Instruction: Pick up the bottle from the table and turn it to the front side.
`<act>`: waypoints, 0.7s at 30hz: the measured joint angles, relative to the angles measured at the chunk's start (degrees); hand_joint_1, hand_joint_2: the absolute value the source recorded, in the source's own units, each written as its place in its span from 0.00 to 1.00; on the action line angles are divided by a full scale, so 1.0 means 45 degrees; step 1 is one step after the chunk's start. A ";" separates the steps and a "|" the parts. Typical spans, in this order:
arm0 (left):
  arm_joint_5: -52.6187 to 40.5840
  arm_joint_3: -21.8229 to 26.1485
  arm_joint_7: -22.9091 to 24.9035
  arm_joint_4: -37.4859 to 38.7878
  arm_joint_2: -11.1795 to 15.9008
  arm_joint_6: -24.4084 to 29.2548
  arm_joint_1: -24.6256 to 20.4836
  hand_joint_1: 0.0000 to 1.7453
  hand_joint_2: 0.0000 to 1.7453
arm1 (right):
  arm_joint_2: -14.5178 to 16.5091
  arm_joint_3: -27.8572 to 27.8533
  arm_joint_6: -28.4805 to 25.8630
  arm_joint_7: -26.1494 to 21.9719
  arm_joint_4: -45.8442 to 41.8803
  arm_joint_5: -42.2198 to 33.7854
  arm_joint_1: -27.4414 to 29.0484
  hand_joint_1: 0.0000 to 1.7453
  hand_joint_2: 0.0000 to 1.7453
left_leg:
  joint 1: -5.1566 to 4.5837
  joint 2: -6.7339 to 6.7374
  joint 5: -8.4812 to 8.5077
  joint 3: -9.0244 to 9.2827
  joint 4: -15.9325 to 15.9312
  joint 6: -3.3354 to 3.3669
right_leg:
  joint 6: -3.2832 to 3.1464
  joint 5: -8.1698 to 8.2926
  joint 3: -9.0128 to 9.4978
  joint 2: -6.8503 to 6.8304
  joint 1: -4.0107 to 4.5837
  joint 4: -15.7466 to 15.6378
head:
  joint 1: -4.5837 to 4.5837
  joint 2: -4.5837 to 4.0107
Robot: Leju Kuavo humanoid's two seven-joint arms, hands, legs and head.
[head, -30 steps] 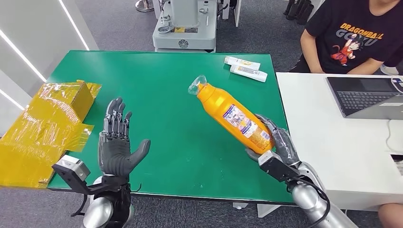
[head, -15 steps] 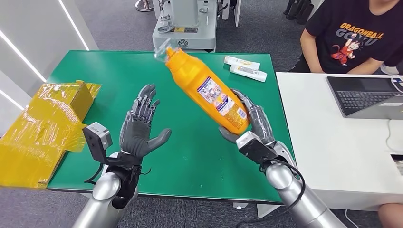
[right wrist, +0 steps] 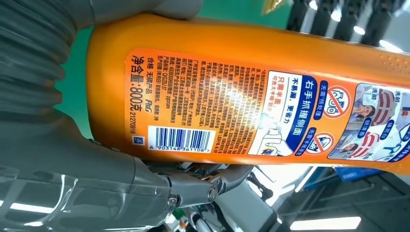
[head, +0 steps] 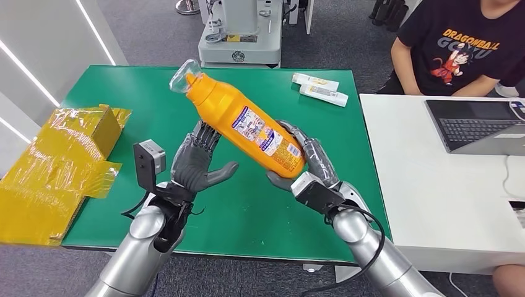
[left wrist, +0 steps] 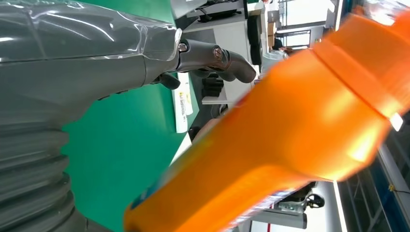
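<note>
An orange bottle (head: 244, 124) with a clear cap hangs tilted above the green table (head: 285, 99), cap end up and to the left. Its back label with barcode faces me (right wrist: 241, 113). My right hand (head: 309, 162) grips the bottle's base end from below. My left hand (head: 197, 164) is raised just left of the bottle's middle, fingers spread and palm toward it; whether it touches I cannot tell. In the left wrist view the orange bottle (left wrist: 290, 125) is close in front of that hand's thumb (left wrist: 217, 55).
A yellow wrapped box (head: 59, 164) lies at the table's left edge. Two white tubes (head: 321, 88) rest at the far right corner. A person in a black shirt (head: 461, 46) sits at a white table (head: 433, 185) with a laptop (head: 480, 127) on the right.
My right hand has carried the bottle up and to the left. My left hand has moved right, closing in on the bottle.
</note>
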 joint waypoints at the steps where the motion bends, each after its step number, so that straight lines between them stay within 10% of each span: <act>1: 0.0029 -0.0009 -0.0001 0.0083 -0.0019 0.0019 -0.0093 0.00 1.00 | 0.0041 0.0012 0.0102 0.0008 0.0110 -0.0008 0.0010 1.00 1.00 | 0.0001 -0.0001 0.0000 0.0000 0.0000 0.0000 | 0.0000 0.0000 0.0000 0.0000 0.0000 0.0000 | 0.0000 0.0000; 21: -0.0093 -0.0030 -0.0238 0.0696 -0.0161 0.0886 -0.0674 0.00 1.00 | 0.1039 0.0755 0.1250 -0.0197 0.2582 0.0282 -0.0093 1.00 1.00 | 0.0001 0.0001 0.0000 -0.0003 -0.0003 -0.0001 | -0.0001 0.0000 -0.0006 0.0003 0.0000 0.0003 | -0.0001 0.0000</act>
